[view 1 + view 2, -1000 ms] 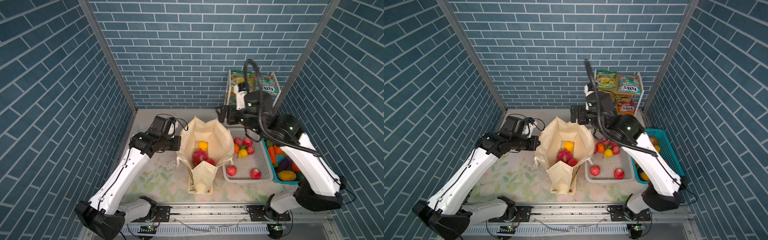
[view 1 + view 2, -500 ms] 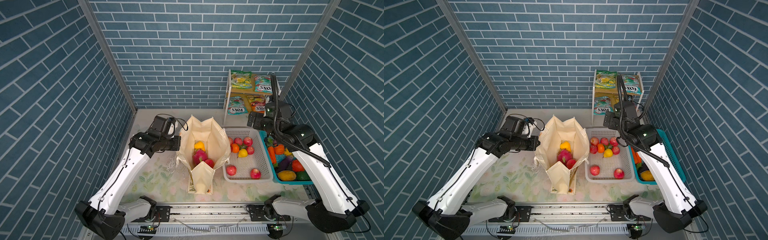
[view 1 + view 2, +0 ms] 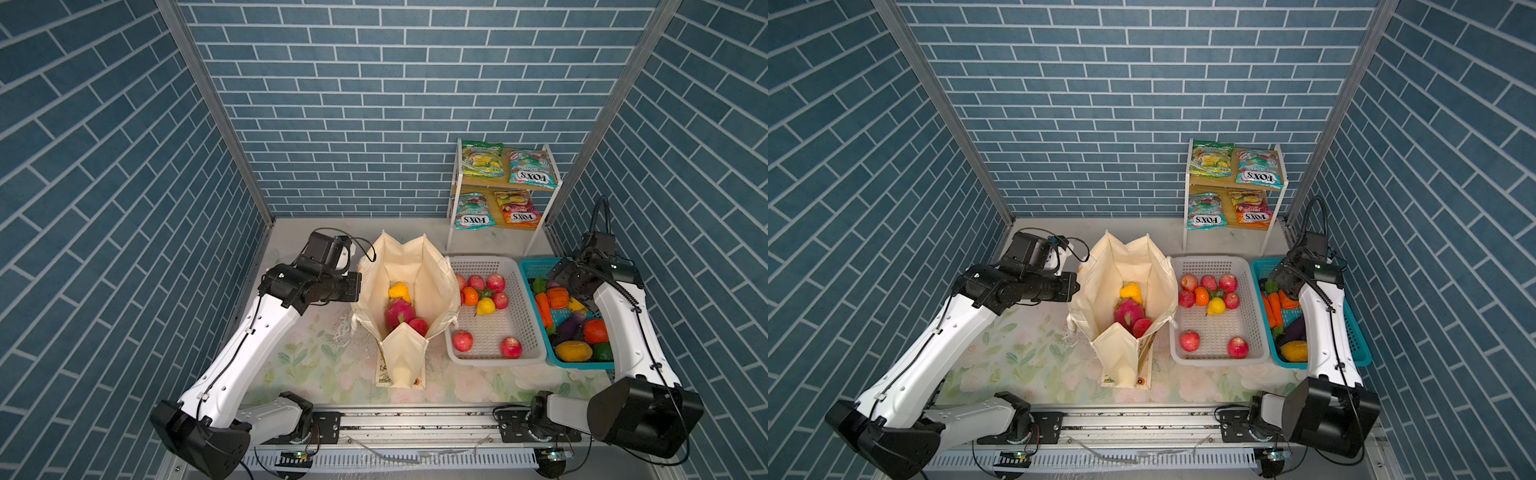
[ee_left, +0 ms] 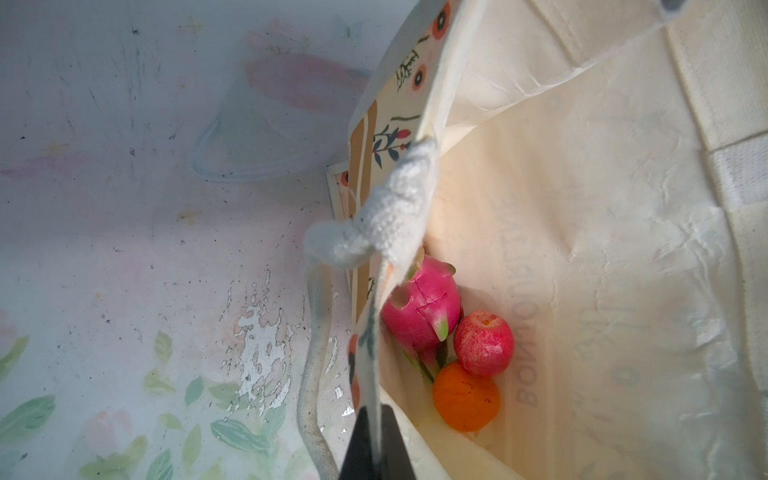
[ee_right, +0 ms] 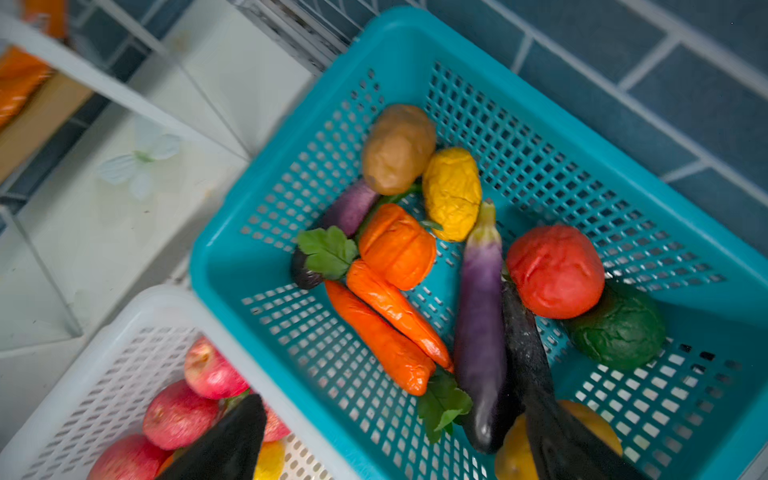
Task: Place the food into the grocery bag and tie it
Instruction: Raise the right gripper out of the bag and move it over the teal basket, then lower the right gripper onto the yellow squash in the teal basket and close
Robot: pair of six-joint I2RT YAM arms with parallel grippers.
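Note:
The cream floral grocery bag (image 3: pixel 432 286) (image 3: pixel 1158 282) stands open in the middle of the table. Inside lie a pink dragon fruit (image 3: pixel 397 312) (image 4: pixel 419 307), a yellow fruit (image 3: pixel 400 291), a red apple (image 4: pixel 484 343) and an orange (image 4: pixel 465 395). My left gripper (image 3: pixel 356 286) (image 4: pixel 376 440) is shut on the bag's left rim and holds it up. A strap handle (image 4: pixel 395 208) hangs beside it. My right gripper (image 3: pixel 561 278) (image 5: pixel 386 403) hovers open and empty over the teal basket's vegetables. FOX'S packets (image 3: pixel 532 168) lie on the shelf.
A white basket (image 3: pixel 494 359) with red apples (image 3: pixel 462 340), an orange and a yellow fruit sits right of the bag. The teal basket (image 3: pixel 582 365) (image 5: pixel 257 232) with carrots (image 5: pixel 382 332) and eggplants stands against the right wall. The two-tier shelf (image 3: pixel 453 199) is at the back.
My right arm has swung from above the bag's far rim to the right and now hangs over the teal basket. The left gripper and the bag have stayed put.

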